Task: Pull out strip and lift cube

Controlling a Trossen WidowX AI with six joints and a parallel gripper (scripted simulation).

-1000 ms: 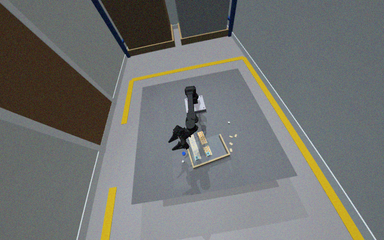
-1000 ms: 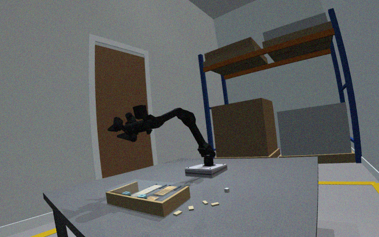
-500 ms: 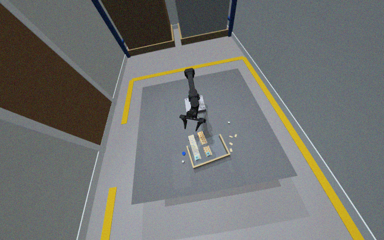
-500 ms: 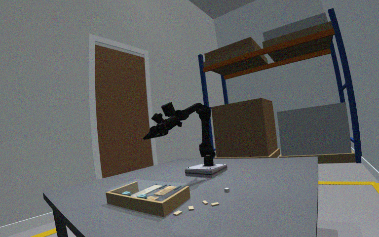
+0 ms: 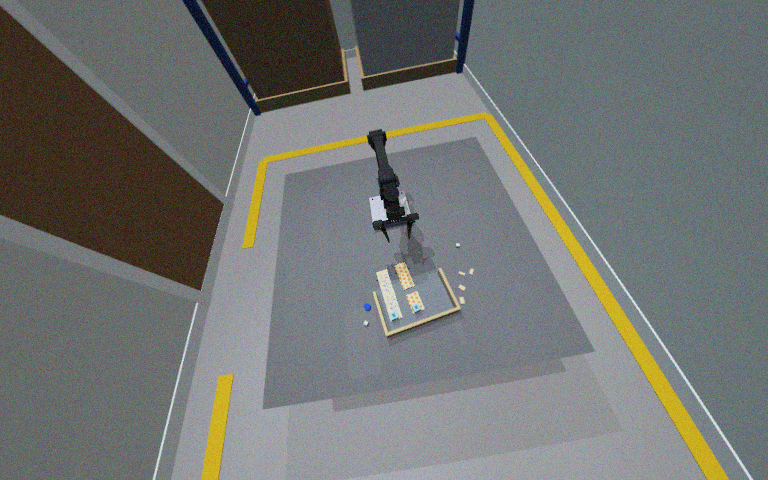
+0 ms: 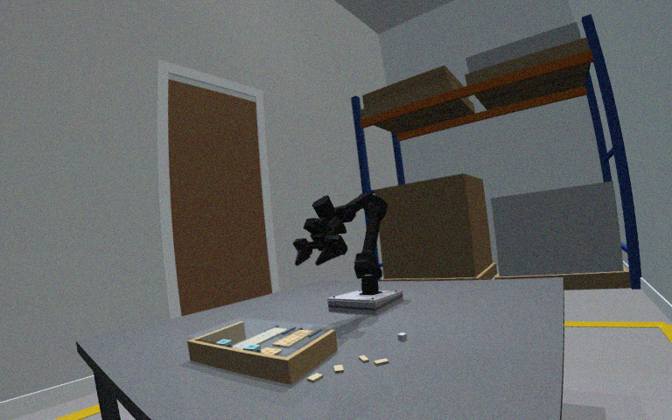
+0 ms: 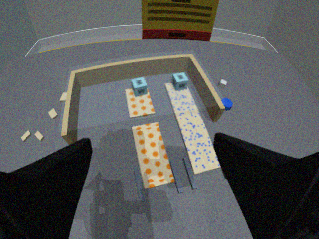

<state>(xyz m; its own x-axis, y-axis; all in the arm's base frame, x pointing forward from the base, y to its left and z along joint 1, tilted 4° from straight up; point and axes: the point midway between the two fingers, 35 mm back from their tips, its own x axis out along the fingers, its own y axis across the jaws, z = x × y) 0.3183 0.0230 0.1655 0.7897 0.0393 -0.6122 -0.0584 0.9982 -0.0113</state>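
My gripper [image 5: 398, 238] [image 6: 308, 262] [image 7: 153, 143] is open and empty, high above the table on the arm's side of the tray. A cream strip with blue dots [image 5: 387, 291] [image 7: 191, 129] lies in one piece, with a light-blue cube [image 5: 394, 315] [image 6: 224, 342] [image 7: 180, 80] on its far end. The orange-dotted strip shows as two parts with a gap between: a longer near part [image 5: 403, 275] [image 6: 293, 338] [image 7: 153, 154] and a short far part [image 5: 413, 299] [image 7: 141, 106]. Another light-blue cube [image 5: 416, 307] [image 6: 252, 347] [image 7: 139, 86] sits on the short part. Both cubes bear dark marks, too blurred to read.
A wooden-walled tray [image 5: 423, 323] [image 6: 237, 361] [image 7: 132, 63] surrounds the strips on three sides, its side toward the arm unwalled. Thin dark rails [image 7: 189, 173] stand by the strips' near ends. Several small cream blocks, two small pale cubes and a blue disc [image 5: 367, 306] [image 7: 227, 104] lie outside.
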